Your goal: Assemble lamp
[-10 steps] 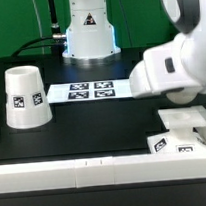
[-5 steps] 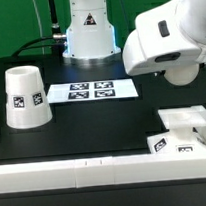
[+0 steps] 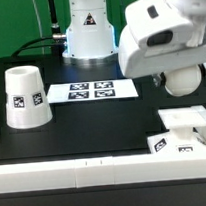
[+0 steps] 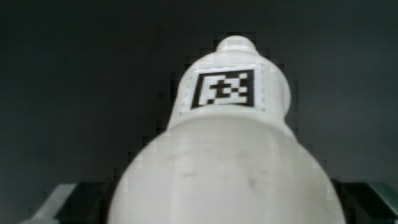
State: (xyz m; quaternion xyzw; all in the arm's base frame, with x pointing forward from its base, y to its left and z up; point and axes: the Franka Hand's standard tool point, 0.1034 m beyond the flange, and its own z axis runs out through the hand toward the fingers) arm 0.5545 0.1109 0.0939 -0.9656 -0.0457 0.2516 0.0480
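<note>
Robotics lab: tagged marker board (image 3: pixel 91 90), black table (image 3: pixel 93 127), green backdrop (image 3: pixel 9 20)

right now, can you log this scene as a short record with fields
shade: standing on its wide end, exterior view's left
marker board: flat on the table beside the shade
base: flat on the table, exterior view's right
bulb: off the table, tag showing in wrist view
end effector: shut on the bulb, fingers mostly hidden
</note>
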